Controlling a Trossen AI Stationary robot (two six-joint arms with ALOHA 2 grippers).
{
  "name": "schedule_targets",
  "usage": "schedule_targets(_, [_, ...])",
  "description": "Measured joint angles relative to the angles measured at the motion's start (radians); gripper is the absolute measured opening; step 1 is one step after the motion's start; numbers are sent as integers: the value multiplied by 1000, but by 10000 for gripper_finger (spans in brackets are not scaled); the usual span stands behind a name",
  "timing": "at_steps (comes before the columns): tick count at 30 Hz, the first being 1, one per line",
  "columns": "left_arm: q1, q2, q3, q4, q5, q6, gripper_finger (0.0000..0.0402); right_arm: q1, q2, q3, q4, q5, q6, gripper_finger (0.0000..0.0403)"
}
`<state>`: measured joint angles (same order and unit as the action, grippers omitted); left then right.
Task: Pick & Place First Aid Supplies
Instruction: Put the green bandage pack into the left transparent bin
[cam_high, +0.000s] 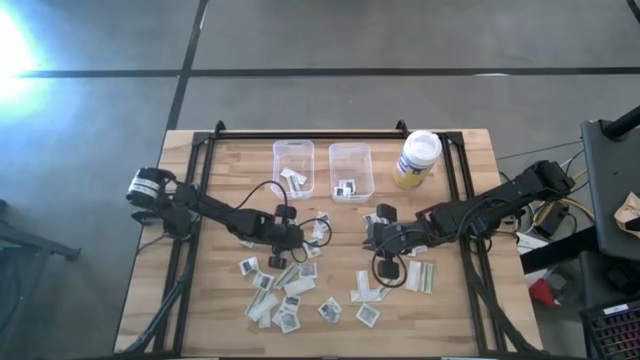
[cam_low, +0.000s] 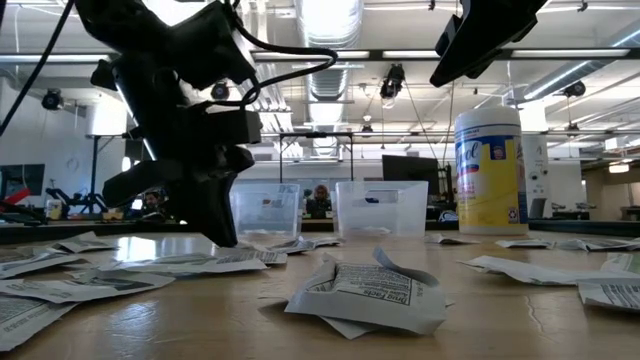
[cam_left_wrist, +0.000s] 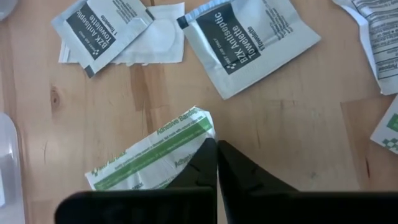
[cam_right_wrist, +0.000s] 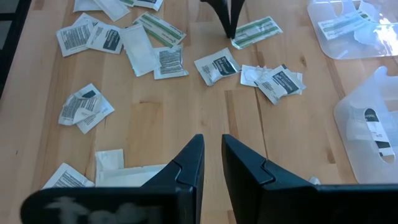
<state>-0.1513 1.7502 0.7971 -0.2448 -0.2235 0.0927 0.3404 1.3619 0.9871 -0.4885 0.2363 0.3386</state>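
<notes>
On the table (cam_high: 470, 310), two clear bins (cam_high: 293, 158) stand at twelve o'clock beside one jar (cam_high: 417, 158), with roughly two dozen packets (cam_high: 285, 300) scattered from five to seven o'clock. Left gripper (cam_left_wrist: 216, 149) sits at centre, clamped on a green-striped strip packet (cam_left_wrist: 149, 155). Right gripper (cam_right_wrist: 212, 149) hovers at four o'clock, fingers slightly parted, empty; a few packets lie between both grippers.

L arm reaches in from the table's left edge toward centre, wrist low, left gripper (cam_high: 298, 243) fingers (cam_left_wrist: 202, 163) pressed together. R arm comes from right, right gripper (cam_right_wrist: 211, 152) raised, fingers slightly apart.
</notes>
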Motion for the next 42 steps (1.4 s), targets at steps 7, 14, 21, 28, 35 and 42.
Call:
schedule_targets(7, [-1, -90, 0, -3, 7, -50, 0, 0, 0, 0, 0, -1, 2, 52])
schedule_targets(14, [-3, -227, -4, -74, 11, -91, 0, 1, 0, 0, -1, -1, 3, 52])
schedule_targets(21, [-14, -353, -4, -104, 17, -100, 0, 7, 0, 0, 0, -1, 3, 52])
schedule_targets(28, [-12, -497, -3, -106, -14, -68, 0, 7, 0, 0, 0, -1, 3, 52])
schedule_targets(35, [8, -627, -3, -111, -162, 23, 0, 7, 0, 0, 1, -1, 3, 52])
schedule_targets(42, [143, -648, -2, -107, -216, 156, 0, 7, 0, 0, 6, 0, 2, 52])
